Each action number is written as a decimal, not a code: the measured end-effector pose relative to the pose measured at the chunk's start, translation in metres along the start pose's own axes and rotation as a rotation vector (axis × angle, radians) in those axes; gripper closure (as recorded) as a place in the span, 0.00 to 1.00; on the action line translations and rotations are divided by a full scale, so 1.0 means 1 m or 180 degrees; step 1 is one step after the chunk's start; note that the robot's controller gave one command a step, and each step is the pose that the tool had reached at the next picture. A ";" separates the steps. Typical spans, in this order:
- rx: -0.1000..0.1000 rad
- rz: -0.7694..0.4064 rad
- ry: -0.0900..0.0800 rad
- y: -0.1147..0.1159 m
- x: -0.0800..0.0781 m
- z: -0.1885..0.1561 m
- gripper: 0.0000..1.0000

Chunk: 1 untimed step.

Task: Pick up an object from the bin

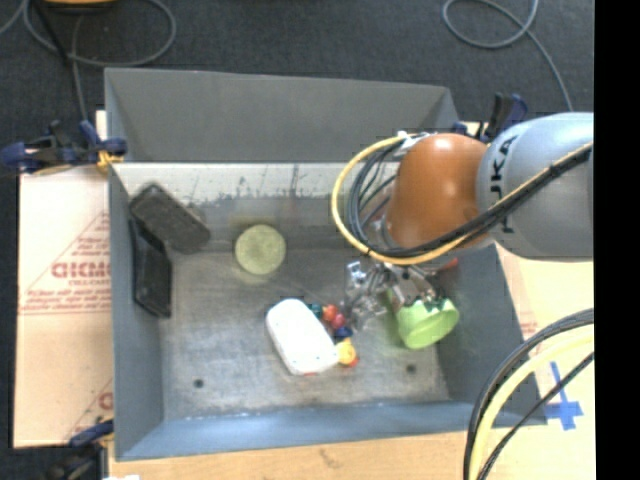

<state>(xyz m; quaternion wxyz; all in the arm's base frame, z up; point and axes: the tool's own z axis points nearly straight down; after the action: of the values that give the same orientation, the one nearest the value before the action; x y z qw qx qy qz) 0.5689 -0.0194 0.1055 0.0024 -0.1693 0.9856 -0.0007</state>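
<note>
My gripper (383, 286) hangs low in the right half of the bin, under the arm's orange cover. A bright green cup (430, 324) lies on its side just to the lower right of the gripper, touching or nearly touching it. A small multicoloured toy (334, 317) with red, blue and orange parts sits just to the gripper's lower left. Beside the toy rests a white rounded block (298, 336), with a little yellow piece (347, 357) at its right end.
A pale green disc (260, 249) lies flat near the bin's middle back. Two black oblong things lean at the left wall: one (168, 217) at the back corner, one (152, 265) along the side. Bare floor runs along the front.
</note>
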 end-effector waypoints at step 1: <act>-0.0007 0.0852 -0.0003 0.077 -0.019 -0.040 0.00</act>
<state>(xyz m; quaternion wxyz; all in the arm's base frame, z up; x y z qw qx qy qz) 0.5609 0.0591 0.1457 0.0027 -0.0363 0.9993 0.0007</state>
